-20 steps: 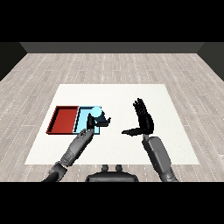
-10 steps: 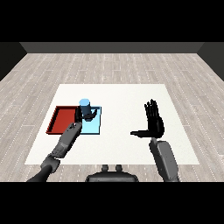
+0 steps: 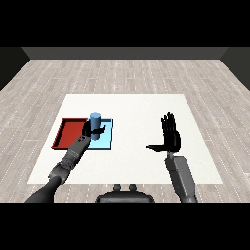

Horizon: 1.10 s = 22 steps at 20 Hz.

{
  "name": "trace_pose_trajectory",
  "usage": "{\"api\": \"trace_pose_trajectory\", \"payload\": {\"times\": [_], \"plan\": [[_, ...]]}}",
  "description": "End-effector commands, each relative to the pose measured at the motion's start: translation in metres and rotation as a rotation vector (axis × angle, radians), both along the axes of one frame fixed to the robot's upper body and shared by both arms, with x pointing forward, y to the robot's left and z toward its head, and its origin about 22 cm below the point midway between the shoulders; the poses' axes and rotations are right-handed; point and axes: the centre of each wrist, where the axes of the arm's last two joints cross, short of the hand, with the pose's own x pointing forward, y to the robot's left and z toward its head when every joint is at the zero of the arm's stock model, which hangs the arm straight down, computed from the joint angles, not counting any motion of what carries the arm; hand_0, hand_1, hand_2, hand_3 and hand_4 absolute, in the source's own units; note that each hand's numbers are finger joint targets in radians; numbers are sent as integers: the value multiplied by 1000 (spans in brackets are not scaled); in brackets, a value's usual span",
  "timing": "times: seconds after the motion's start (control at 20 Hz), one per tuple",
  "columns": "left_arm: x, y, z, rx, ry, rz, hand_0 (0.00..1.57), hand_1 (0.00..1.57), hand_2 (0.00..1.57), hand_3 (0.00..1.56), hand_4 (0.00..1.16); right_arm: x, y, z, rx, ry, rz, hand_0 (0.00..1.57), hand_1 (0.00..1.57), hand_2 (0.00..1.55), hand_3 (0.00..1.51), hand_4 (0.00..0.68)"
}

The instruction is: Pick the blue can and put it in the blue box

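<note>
Blue can (image 3: 94, 119): upright in light blue tray (image 3: 108, 142), left hand (image 3: 92, 132) curled round it. Right hand (image 3: 170, 137): fingers straight, spread.

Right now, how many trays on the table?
2. The red tray lies at the left; the light blue tray lies right beside it, with the blue can standing in it by the left hand. None looks hidden.
</note>
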Motion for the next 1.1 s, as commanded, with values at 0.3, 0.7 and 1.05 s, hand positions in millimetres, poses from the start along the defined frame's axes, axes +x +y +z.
{"api": "trace_pose_trajectory", "payload": {"times": [0.3,0.7,1.05], "plan": [[-28,-4,-43,-107,207,140,865,865,943,980,808,4,-14,-7,33,34,-33,0,0,0,0,0],[-23,-1,-39,87,265,168,0,0,0,0,0,5,-19,1,31,-1,-11,0,0,0,0,0],[-12,16,-22,-10,70,251,0,0,0,0,0,-3,-20,18,7,-18,-22,0,0,0,0,0]]}}
